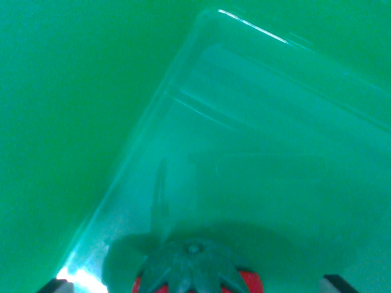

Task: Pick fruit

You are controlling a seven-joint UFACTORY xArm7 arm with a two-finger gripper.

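So I'm looking down through the wrist cam and basically everything is green. The flat bright green tabletop (67,110) fills the wrist view's left and top. Sitting on it is a clear plastic rectangular container (183,97), angled diagonally, with one corner up near the top middle and a shiny glare line along its top rim. Its see-through floor takes up most of the wrist view's right side.

Right at the bottom edge, a bit left of center, there's the red strawberry with a dull grey-green leafy cap (195,271). I only see the top of it, cap pointing up at the camera, red shoulders peeking out either side. It throws a soft shadow onto the container floor around it, so it looks to be over the inside of the container, near the long left wall.

The tool (198,287) only shows as two dark tips in the bottom corners, one on either side of the berry. It's not clamped on the fruit, just open around it.
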